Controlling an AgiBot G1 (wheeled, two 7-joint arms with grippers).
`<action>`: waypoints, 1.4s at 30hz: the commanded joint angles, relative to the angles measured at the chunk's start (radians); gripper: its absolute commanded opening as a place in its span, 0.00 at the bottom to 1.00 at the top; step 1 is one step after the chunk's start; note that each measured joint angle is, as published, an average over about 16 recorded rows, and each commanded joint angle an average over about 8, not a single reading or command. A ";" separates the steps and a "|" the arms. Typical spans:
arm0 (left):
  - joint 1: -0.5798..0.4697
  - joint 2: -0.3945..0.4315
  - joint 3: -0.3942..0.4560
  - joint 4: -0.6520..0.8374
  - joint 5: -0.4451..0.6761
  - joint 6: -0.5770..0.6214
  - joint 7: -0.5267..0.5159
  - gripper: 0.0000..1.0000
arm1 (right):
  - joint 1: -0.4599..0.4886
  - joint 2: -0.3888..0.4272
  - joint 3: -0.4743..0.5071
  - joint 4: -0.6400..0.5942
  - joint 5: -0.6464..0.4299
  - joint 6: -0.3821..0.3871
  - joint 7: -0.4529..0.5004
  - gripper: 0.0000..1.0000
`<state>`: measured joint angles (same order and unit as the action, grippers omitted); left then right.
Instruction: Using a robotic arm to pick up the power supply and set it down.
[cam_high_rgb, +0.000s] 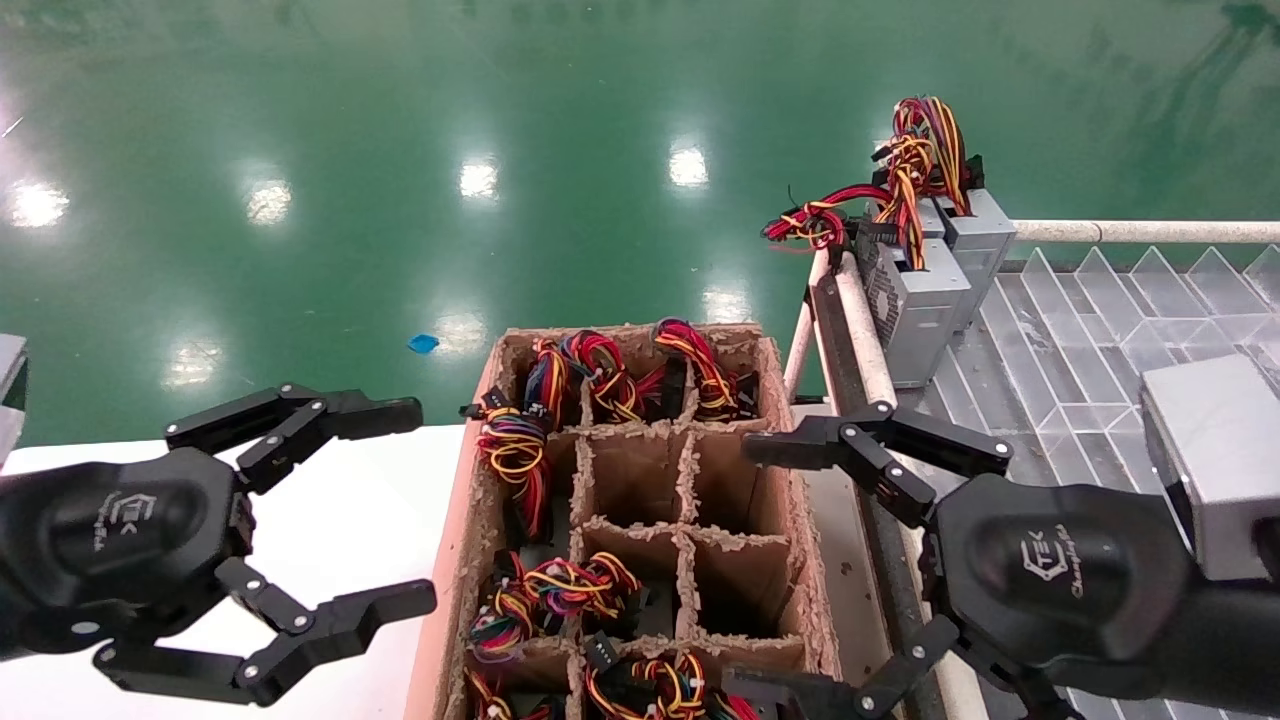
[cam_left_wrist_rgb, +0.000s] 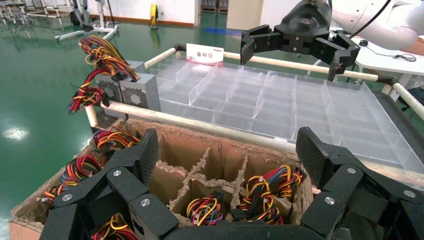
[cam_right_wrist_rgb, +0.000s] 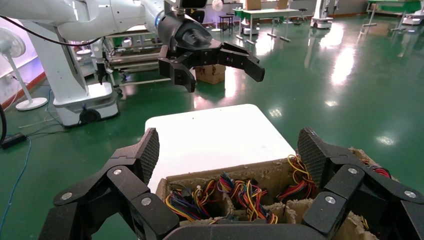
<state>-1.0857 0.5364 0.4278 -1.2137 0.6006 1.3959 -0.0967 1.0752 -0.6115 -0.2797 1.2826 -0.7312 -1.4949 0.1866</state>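
Several power supplies sit in the cells of a cardboard box (cam_high_rgb: 470, 520), showing mostly their coloured wire bundles (cam_high_rgb: 515, 450) (cam_left_wrist_rgb: 205, 210) (cam_right_wrist_rgb: 245, 192). Two more grey power supplies (cam_high_rgb: 920, 300) (cam_left_wrist_rgb: 125, 90) stand upright at the far left corner of a clear tray. The robotic arm's gripper, my right gripper (cam_high_rgb: 750, 570) (cam_right_wrist_rgb: 229, 150) (cam_left_wrist_rgb: 292, 57), hangs open and empty over the box's right edge. My left gripper (cam_high_rgb: 400, 510) (cam_left_wrist_rgb: 227, 150) (cam_right_wrist_rgb: 222, 75) is open and empty above the white table, left of the box.
The clear divided tray (cam_high_rgb: 1080, 350) (cam_left_wrist_rgb: 280, 100) lies right of the box inside a pipe rail (cam_high_rgb: 1130, 232). The white table (cam_high_rgb: 340, 520) (cam_right_wrist_rgb: 215, 135) is on the left. Some middle box cells (cam_high_rgb: 635, 480) hold nothing. Green floor lies beyond.
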 joint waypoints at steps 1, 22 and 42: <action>0.000 0.000 0.000 0.000 0.000 0.000 0.000 1.00 | 0.000 0.000 0.000 0.000 0.000 0.000 0.000 1.00; 0.000 0.000 0.000 0.000 0.000 0.000 0.000 1.00 | 0.000 0.000 0.000 0.000 0.000 0.000 0.000 1.00; 0.000 0.000 0.000 0.000 0.000 0.000 0.000 1.00 | 0.000 0.000 0.000 0.000 0.000 0.000 0.000 1.00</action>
<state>-1.0857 0.5364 0.4279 -1.2137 0.6006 1.3959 -0.0968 1.0752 -0.6115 -0.2797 1.2826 -0.7312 -1.4949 0.1866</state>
